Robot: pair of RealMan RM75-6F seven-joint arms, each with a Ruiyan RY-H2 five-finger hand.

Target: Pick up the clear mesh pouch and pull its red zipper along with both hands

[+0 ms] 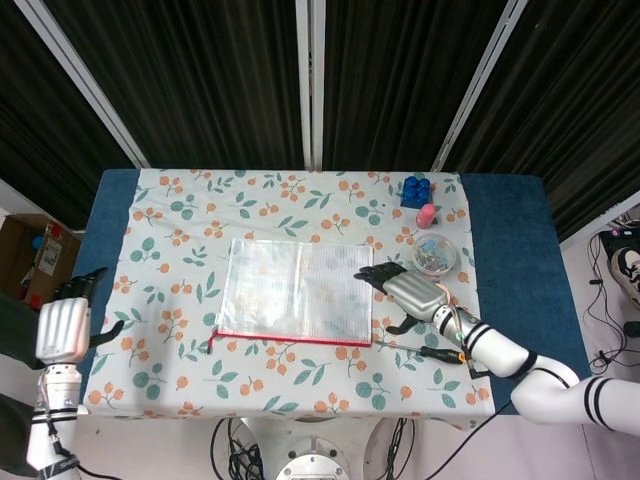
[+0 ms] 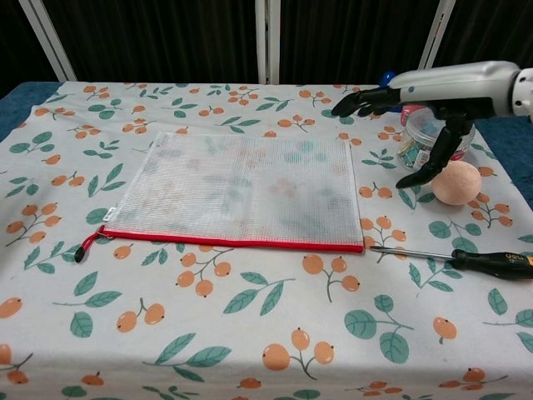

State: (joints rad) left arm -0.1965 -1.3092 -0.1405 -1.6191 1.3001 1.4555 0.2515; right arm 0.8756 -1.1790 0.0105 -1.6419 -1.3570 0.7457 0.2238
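Observation:
The clear mesh pouch (image 1: 297,291) (image 2: 237,195) lies flat on the floral tablecloth, and neither hand touches it. Its red zipper (image 1: 295,339) (image 2: 233,242) runs along the near edge, with the pull tab (image 2: 83,249) at the left end. My right hand (image 1: 408,294) (image 2: 416,92) hovers open just right of the pouch, fingers spread, holding nothing. Off the table's left edge my left hand (image 1: 63,326) is open and empty; the chest view does not show it.
A black-handled screwdriver (image 1: 425,351) (image 2: 466,260) lies right of the pouch's near corner. Behind it are a peach ball (image 2: 455,182), a clear lidded tub (image 1: 435,257) (image 2: 429,137), a pink figure (image 1: 426,215) and a blue block (image 1: 415,190). A cardboard box (image 1: 30,262) stands on the floor at left.

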